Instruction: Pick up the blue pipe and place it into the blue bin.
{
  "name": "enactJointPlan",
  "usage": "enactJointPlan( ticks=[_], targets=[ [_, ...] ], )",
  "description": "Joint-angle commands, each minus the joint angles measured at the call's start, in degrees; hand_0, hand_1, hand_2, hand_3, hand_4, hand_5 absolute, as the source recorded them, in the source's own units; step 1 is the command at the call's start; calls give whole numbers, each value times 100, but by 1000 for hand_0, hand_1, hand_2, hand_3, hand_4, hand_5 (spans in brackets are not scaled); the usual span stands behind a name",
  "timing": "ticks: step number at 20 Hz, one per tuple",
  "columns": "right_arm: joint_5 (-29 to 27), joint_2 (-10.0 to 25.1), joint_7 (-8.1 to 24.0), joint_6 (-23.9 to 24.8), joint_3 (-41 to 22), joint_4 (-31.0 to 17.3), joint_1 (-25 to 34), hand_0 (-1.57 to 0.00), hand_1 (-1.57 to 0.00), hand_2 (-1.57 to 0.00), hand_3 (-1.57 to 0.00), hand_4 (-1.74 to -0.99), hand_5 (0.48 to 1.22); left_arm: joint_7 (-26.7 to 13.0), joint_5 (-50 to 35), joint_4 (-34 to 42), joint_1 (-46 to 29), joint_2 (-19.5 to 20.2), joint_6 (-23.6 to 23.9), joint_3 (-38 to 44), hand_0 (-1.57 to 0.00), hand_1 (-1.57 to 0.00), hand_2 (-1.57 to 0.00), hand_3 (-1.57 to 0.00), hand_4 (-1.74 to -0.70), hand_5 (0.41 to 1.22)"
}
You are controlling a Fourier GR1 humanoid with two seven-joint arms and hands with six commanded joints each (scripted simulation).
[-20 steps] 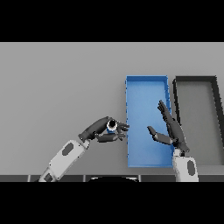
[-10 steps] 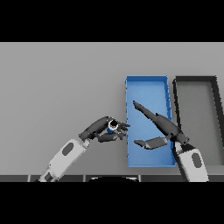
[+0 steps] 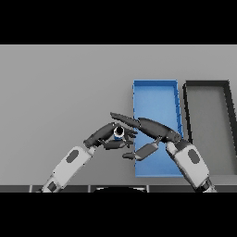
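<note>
Grey table (image 3: 60,92), left hand (image 3: 105,135) curled round the blue pipe (image 3: 119,133) just left of the blue bin (image 3: 154,84), right hand (image 3: 152,131) fingers straight and reaching in beside it, black bin (image 3: 207,84) further right; handover or carry step, next likely moving pipe over bin and releasing.

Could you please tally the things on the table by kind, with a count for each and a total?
Bins: 2, the blue bin and the black bin to its right.
Pipes: 1, the blue pipe, held in the left hand just left of the blue bin.
Total: 3.
</note>
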State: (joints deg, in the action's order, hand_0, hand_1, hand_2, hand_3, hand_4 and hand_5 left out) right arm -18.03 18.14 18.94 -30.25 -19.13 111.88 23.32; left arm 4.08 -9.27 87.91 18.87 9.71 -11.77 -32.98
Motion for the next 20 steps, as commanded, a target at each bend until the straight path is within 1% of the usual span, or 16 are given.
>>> enactJointPlan(
  ticks=[1, 3, 5, 6, 7, 9, 10, 11, 12, 13, 14, 15, 16, 17, 19, 20],
  targets=[
    [-38, -92, 39, -5, -56, -67, 85, 1, 1, 1, 1, -1251, 535, -10, -1, -63, 54, -53, -4, 6, -1571, -1571, -1571, -1484, -1731, 1221],
    [-2, -181, 134, -49, -137, -206, 186, 1, 1, 1, 1, -1233, 528, -78, -78, -47, 46, -28, -75, 16, -1571, -1571, -1571, -1504, -1730, 1221],
    [93, -354, 229, -12, -176, -460, 403, 1, 1, 1, 1, -1225, 515, 22, -125, -72, 28, 36, -174, 51, -1571, -1571, -1571, -1517, -1731, 1221],
    [114, -484, 302, 11, -261, -533, 508, 1, 1, 1, 1, -1222, 512, -32, -108, -149, 73, -2, -186, 44, -1571, -1571, -1571, -1515, -1733, 1221],
    [151, -541, 165, -9, -305, -621, 512, 1, 1, -9, 1, -1223, 512, -75, -102, -163, 83, -5, -196, 51, -1571, -1571, -1571, -1509, -1731, 1221],
    [87, -573, 239, -128, -285, -856, 725, 1, -13, -42, 1, -1231, 512, -98, -182, -81, 63, 31, -264, 64, -1571, -1571, -1571, -1450, -1723, 1221],
    [43, -591, 216, -187, -274, -931, 804, -14, -36, -68, -11, -1241, 516, -93, -256, -117, 46, 34, -324, 89, -1571, -1571, -1571, -1474, -1720, 1221],
    [115, -672, 222, -225, -317, -1083, 892, -54, -83, -115, -43, -1268, 519, -54, -317, -4, 20, 74, -387, 92, -1571, -1567, -1571, -1395, -1717, 1221],
    [117, -716, 252, -265, -328, -1166, 984, -138, -166, -193, -106, -1308, 523, 162, -115, -100, 123, 63, -345, 94, -1496, -1393, -1367, -1150, -1630, 1221],
    [108, -767, 343, -287, -361, -1219, 1059, -278, -313, -329, -228, -1352, 528, -40, 176, -53, 120, 184, -256, -20, -1236, -1120, -1093, -920, -1613, 1221],
    [114, -798, 352, -336, -401, -1243, 1103, -478, -500, -500, -375, -1390, 538, -262, 416, 0, 212, 247, -164, -71, -993, -895, -875, -736, -1587, 1221],
    [50, -759, 328, -418, -382, -1259, 1133, -697, -714, -714, -562, -1453, 551, -179, 493, 72, 136, 215, -90, -113, -879, -828, -796, -667, -1611, 1221],
    [-8, -871, 284, -429, -456, -1338, 1140, -872, -886, -886, -701, -1503, 573, -176, 513, 40, 125, 201, -78, -120, -895, -867, -845, -656, -1637, 1221],
    [-219, -876, 398, -415, -444, -1316, 1140, -1012, -1023, -1023, -828, -1541, 604, -82, 399, 88, 94, 127, -45, -53, -1030, -1008, -990, -623, -1658, 1192],
    [-302, -946, 496, -227, -477, -1293, 1083, -1213, -1220, -1220, -1096, -1492, 706, 92, 111, 68, 18, -4, -124, 46, -1225, -1211, -1199, -525, -1688, 1203],
    [-235, -984, 336, -198, -465, -1329, 1027, -1285, -1290, -1290, -1191, -1475, 809, 138, 27, 17, -18, -55, -171, 79, -1294, -1283, -1274, -533, -1698, 1206]
  ],
)
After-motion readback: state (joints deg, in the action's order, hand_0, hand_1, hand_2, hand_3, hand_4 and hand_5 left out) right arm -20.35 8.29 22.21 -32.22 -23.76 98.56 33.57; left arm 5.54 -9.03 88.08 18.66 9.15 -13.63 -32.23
